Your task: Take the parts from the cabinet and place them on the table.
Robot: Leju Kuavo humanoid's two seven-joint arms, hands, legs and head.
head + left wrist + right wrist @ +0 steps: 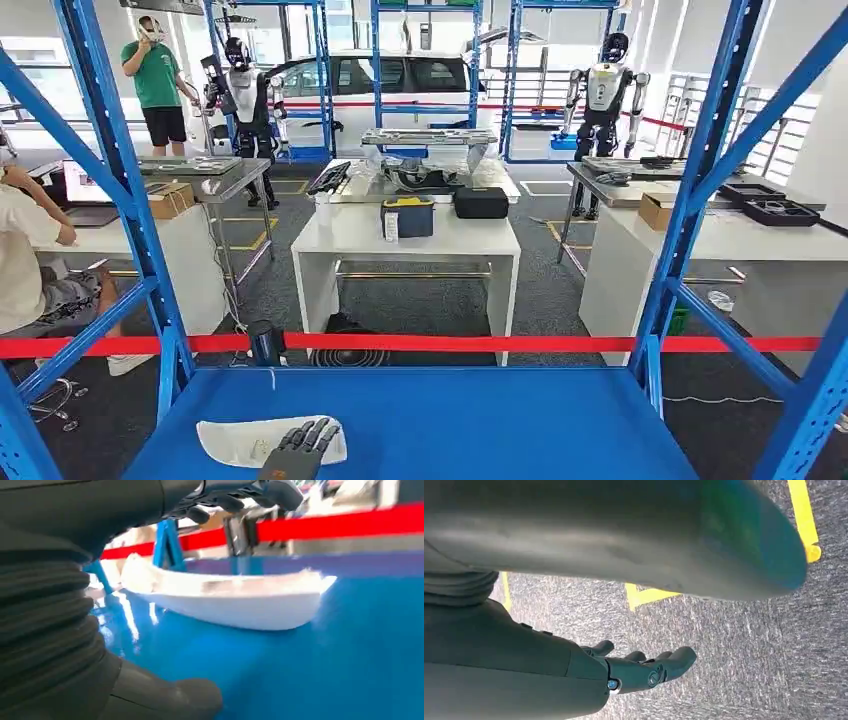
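White part (245, 441) lies on the blue shelf (480, 420), low and left. Left hand (300, 448) hovers above its near edge, fingers spread, grasping nothing. Right hand (644, 669) hangs over the floor, loosely unclenched, empty. Risk: the thin, curved part may slide away under a shallow grasp.

The left hand (235, 497) hovers with fingers spread just above a white part (225, 602) lying on the blue shelf (325, 670).
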